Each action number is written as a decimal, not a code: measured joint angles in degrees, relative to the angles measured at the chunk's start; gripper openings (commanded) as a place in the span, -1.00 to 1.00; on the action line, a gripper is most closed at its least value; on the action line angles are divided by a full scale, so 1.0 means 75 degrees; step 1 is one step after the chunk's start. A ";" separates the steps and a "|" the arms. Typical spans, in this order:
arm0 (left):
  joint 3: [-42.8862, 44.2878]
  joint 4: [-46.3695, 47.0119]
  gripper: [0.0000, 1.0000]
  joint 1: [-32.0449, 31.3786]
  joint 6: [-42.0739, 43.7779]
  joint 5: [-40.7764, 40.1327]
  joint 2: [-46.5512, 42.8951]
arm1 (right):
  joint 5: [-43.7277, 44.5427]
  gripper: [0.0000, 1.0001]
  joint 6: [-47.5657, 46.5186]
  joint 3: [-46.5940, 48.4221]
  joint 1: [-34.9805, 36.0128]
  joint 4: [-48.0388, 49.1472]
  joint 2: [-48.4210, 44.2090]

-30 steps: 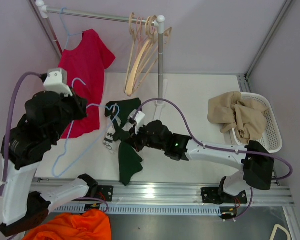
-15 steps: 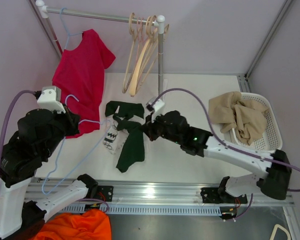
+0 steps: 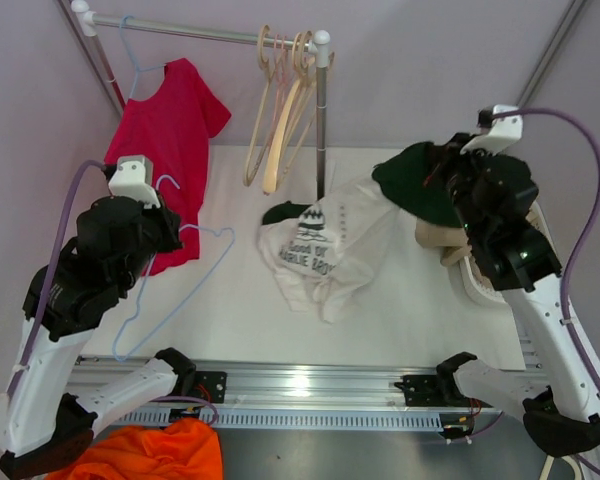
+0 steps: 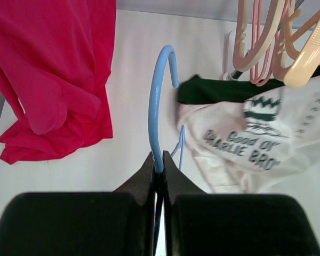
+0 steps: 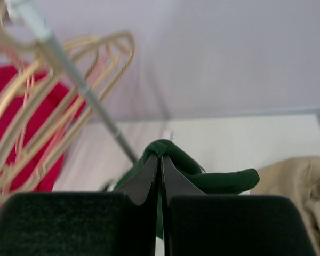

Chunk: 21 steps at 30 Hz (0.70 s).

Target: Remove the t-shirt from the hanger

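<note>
Nearest, below the table's front rail, an orange cloth [image 3: 150,452] lies bunched at the left. Over the left side of the white table [image 3: 410,315], the left gripper [image 4: 158,168] has its jaws pressed tight on the wire of the pale blue hanger [image 4: 156,106], just below the hook. The t-shirt [image 3: 330,240] is off the hanger, near it but apart. It is white with a printed front and dark green sleeves. It trails from the middle of the table up to the right gripper [image 5: 160,159], whose jaws pinch a fold of the green fabric in the air. A beige cloth [image 5: 301,184] lies heaped at the right, beyond the raised fabric. Farther back, a red shirt [image 3: 165,140] hangs from the rail [image 3: 210,32], with a cluster of wooden hangers [image 3: 280,110] hooked farther along it.
</note>
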 measured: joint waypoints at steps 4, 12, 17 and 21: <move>-0.0012 0.0169 -0.99 0.0050 0.0105 0.0023 0.0038 | 0.0178 -1.00 -0.0087 0.1483 -0.0606 -0.0017 0.0752; -0.0012 0.0396 -0.99 0.0178 0.0373 0.0154 0.0073 | 0.0921 -1.00 -0.0510 0.4307 -0.1594 0.0134 0.2594; -0.0012 0.0475 -0.99 0.0242 0.0428 0.0230 0.0131 | 0.2020 -1.00 -0.0857 0.5659 -0.2498 0.0536 0.3491; -0.0009 0.0490 -0.99 0.0277 0.0446 0.0364 0.0216 | 0.3255 -1.00 -0.1279 0.6735 -0.3258 0.0886 0.4170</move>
